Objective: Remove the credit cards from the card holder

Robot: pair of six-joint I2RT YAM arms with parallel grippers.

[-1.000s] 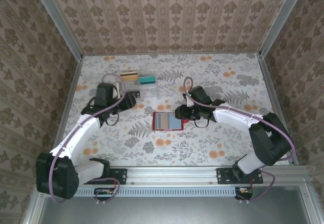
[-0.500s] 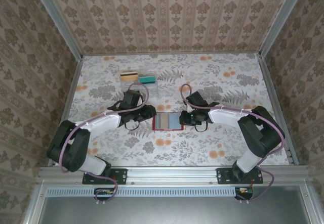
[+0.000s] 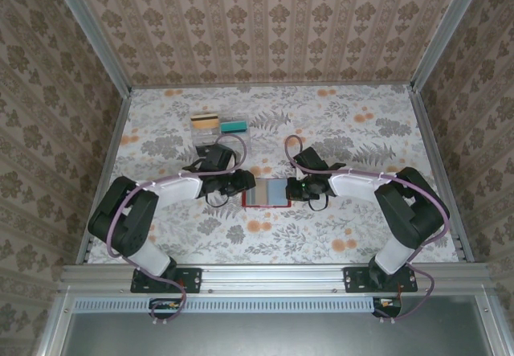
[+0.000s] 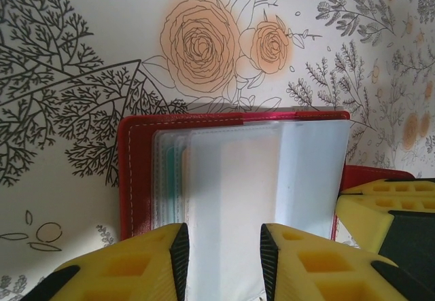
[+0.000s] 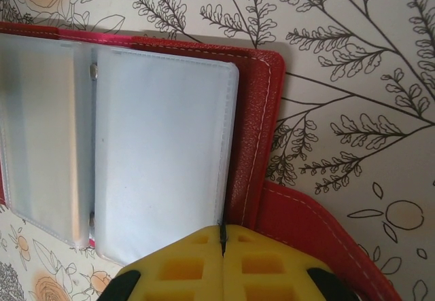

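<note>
flowery table (image 3: 361,227) below. left gripper (image 4: 222,240) fingers apart over the card holder (image 4: 136,179), right gripper (image 5: 222,250) fingers together at its edge. i may pinch a sleeve (image 4: 238,172) and drag everything.

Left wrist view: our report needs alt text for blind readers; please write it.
An open red card holder lies on a floral table cover, its clear sleeves fanned out. The left gripper, yellow fingers open, flanks the top sleeve at the bottom edge.
</note>
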